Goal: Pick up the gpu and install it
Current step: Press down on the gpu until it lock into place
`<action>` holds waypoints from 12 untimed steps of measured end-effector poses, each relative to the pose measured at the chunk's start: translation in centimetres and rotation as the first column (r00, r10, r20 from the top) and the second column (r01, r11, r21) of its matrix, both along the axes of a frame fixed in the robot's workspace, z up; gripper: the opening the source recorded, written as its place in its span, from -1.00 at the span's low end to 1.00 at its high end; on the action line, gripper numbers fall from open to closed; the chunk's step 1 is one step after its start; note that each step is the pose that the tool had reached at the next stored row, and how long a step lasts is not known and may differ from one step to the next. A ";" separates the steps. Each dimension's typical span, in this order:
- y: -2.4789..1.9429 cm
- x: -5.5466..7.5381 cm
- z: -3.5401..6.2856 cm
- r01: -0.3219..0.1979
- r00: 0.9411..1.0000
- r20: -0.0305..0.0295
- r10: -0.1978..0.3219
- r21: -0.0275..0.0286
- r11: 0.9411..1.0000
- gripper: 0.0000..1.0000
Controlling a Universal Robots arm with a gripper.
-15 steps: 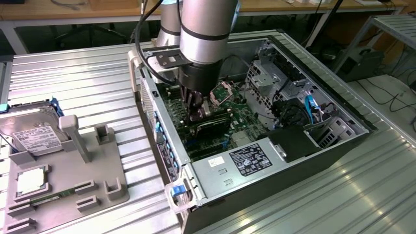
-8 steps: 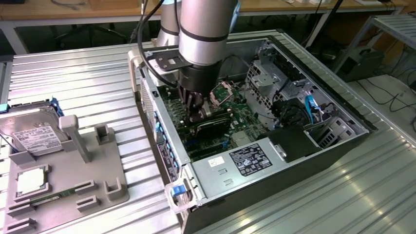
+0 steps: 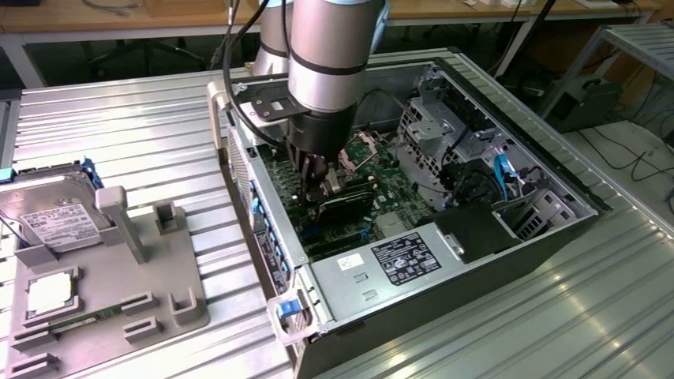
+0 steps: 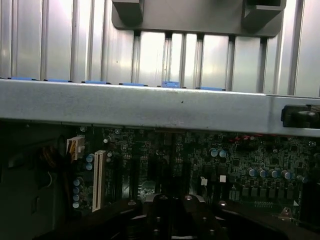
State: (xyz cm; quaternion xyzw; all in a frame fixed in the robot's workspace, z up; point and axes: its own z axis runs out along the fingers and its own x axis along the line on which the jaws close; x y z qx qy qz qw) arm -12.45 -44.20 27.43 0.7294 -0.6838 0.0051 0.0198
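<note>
On the exterior view's left we see a grey moulded parts tray [image 3: 158,276] on the ribbed metal bench, carrying a silver hard drive with a white label [image 3: 53,217] and, lower down, a thin green memory stick [image 3: 74,320]. The tray's tall upright posts stand with nothing between them.

Moving right, the open grey computer case [image 3: 548,170] lies on its side, its green motherboard [image 3: 406,197] exposed. The silver-and-black robot arm reaches down into it, its dark gripper [image 3: 316,185] closed tight. Just below the fingers lies the gpu [image 3: 348,207], a flat black card set edge-down over the board; the fingers do not grip its upper edge; whether they press on it, we cannot tell.

In the wrist view we look along the case's pale metal wall [image 4: 150,107] to the motherboard's slots, including one white connector [image 4: 99,180], with the dark gripper body at the frame's edge.

We judge the installing step to be in hand: the card is at its slot, well away from the tray. Seating it would call for straight, even downward pressure, keeping the card upright over the slot.
</note>
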 end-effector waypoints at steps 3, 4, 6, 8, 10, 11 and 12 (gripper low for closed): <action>0.01 0.0 -0.33 0.000 1.000 -0.001 0.000 -0.002 1.000 -0.79; 0.01 0.0 -0.44 0.000 1.000 -0.001 0.000 -0.001 1.000 -0.79; 0.03 0.0 -0.61 0.000 1.000 0.000 0.000 0.000 1.000 -0.79; 0.03 0.0 -0.64 0.000 1.000 0.000 0.000 0.000 1.000 -0.79; 0.04 0.0 -0.52 0.000 1.000 0.001 0.000 0.003 1.000 -0.79; 0.05 0.0 -0.37 0.000 1.000 0.001 0.000 0.005 1.000 -0.79; 0.06 0.0 -0.17 0.000 1.000 0.002 0.000 0.006 1.000 -0.79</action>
